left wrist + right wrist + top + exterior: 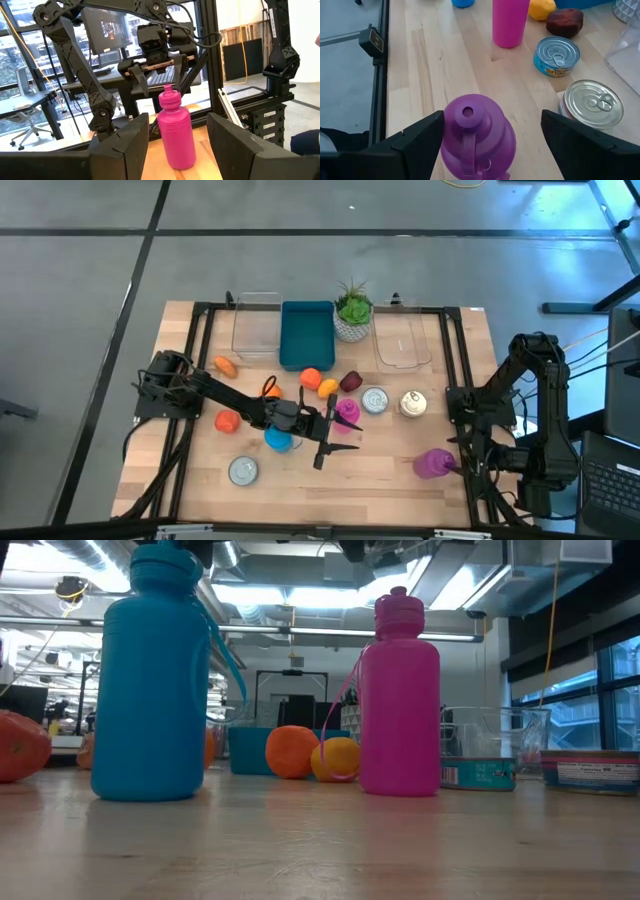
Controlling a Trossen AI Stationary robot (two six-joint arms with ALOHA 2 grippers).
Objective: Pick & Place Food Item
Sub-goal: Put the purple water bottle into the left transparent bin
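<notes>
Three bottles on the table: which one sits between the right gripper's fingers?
The purple bottle, between the right gripper's open fingers. The pink bottle and blue bottle stand mid-table.

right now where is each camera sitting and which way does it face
High view: above the table, looking straight down; both arms show, left gripper by the pink bottle.
Low view: at tabletop height, looking level past the blue bottle and pink bottle; no gripper is clearly seen.
Left wrist view: on the left arm, its fingers flanking the pink bottle.
Right wrist view: right gripper open around the purple bottle.
All four show the pink bottle.
</notes>
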